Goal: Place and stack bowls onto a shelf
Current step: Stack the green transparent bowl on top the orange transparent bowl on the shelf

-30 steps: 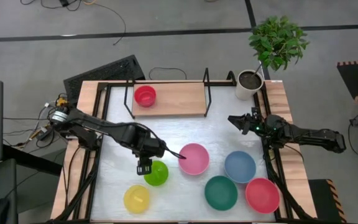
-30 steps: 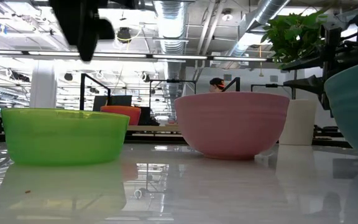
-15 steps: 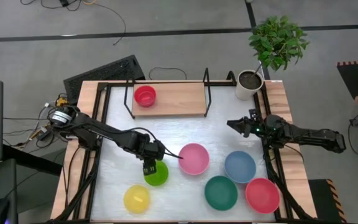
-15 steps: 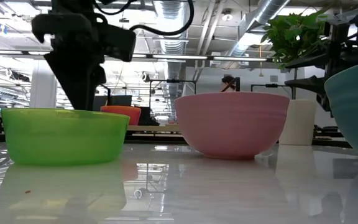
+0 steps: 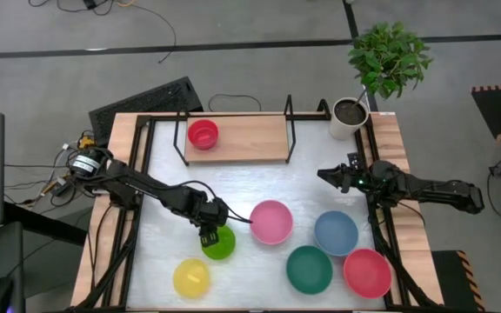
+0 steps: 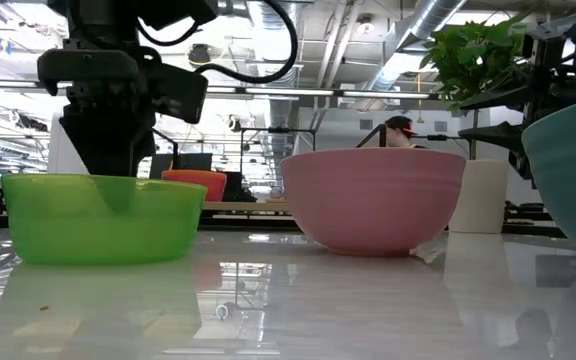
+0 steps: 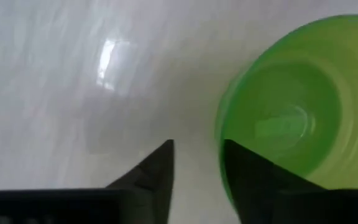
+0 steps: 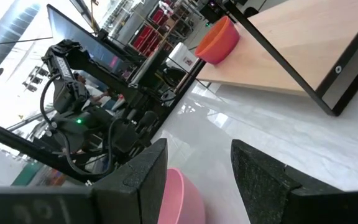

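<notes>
1. One bowl already sits on the shelf [image 5: 250, 139]: the small red bowl [image 5: 203, 134], toward one end of the wooden board. Six more are on the counter [image 5: 307, 187].
2. Nearest to the work is the lime-green bowl [image 5: 219, 243]. The left gripper [image 5: 209, 232] is directly over its rim, on the side toward the shelf.
3. From the left wrist view, the gripper's fingers are parted and straddle the rim of the bowl: one finger [image 7: 151, 171] outside on the counter side, the other inside the bowl wall. They look released, not yet clenched on the plastic.
4. Being round, the bowl has no long axis, so the grasp turns only on the rim lying between the two fingers.
5. Closing on the rim seems the step in hand; the shelf lies well beyond the gripper, past open counter.
6. Waiting at the counter's far side, the right gripper [image 5: 327, 171] is spread and holds nothing. It is much farther from the green bowl, nearer the blue bowl [image 5: 335, 232].
</notes>
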